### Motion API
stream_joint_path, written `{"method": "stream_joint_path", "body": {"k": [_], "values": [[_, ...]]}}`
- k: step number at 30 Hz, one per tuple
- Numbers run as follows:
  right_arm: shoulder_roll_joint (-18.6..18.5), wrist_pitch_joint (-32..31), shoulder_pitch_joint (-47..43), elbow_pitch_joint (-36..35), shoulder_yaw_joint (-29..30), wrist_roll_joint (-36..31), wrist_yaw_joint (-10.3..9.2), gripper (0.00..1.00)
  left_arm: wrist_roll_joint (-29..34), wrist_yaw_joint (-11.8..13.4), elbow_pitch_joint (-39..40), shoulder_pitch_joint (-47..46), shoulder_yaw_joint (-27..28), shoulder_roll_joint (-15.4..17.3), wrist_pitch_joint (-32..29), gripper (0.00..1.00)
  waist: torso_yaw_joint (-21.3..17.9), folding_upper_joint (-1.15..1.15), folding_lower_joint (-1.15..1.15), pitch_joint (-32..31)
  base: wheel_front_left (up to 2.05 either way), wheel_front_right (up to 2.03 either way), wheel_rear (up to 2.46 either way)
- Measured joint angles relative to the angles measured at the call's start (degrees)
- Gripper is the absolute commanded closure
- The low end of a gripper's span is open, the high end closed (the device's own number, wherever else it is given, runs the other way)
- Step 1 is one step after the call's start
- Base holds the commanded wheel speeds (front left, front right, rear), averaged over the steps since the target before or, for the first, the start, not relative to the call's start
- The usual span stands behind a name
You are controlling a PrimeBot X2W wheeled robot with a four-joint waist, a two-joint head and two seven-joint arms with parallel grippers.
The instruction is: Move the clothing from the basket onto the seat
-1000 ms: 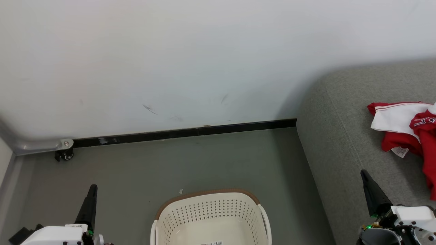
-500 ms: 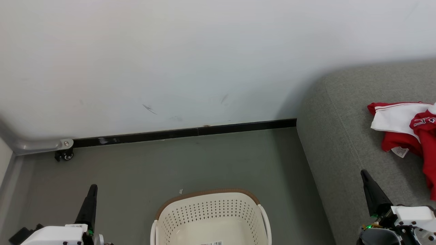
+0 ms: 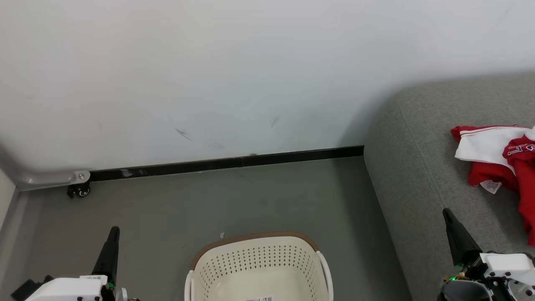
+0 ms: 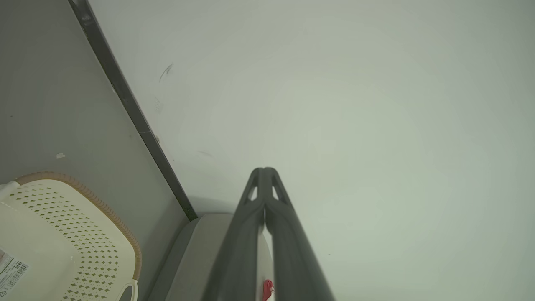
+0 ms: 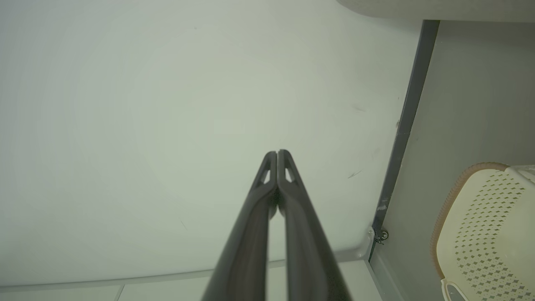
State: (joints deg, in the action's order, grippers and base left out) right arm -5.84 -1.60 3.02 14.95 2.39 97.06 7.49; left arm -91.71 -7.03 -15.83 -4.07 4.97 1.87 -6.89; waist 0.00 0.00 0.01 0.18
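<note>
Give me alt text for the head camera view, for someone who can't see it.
Red and white clothing lies on the grey seat at right, while the cream basket on the floor at bottom centre shows no clothing in its visible part. The left pincer and right pincer point up, shut, at the lower corners before a white wall.

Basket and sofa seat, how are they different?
The basket is cream plastic full of little holes; the seat is grey fabric. The basket is small; the seat is far bigger. The part of the basket in view holds no clothes; the seat has the red and white clothing lying on it. Both have rounded corners.
</note>
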Motion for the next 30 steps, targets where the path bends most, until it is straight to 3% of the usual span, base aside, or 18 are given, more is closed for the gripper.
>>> {"method": "stream_joint_path", "body": {"k": [30], "values": [[0.2,-0.49,0.15,0.03,0.2,-0.1,0.0,1.0,0.0,0.0,0.02,0.0,-0.03,0.0,0.01,1.0,0.0,0.0,0.0,0.0,0.0,0.0,0.0]]}}
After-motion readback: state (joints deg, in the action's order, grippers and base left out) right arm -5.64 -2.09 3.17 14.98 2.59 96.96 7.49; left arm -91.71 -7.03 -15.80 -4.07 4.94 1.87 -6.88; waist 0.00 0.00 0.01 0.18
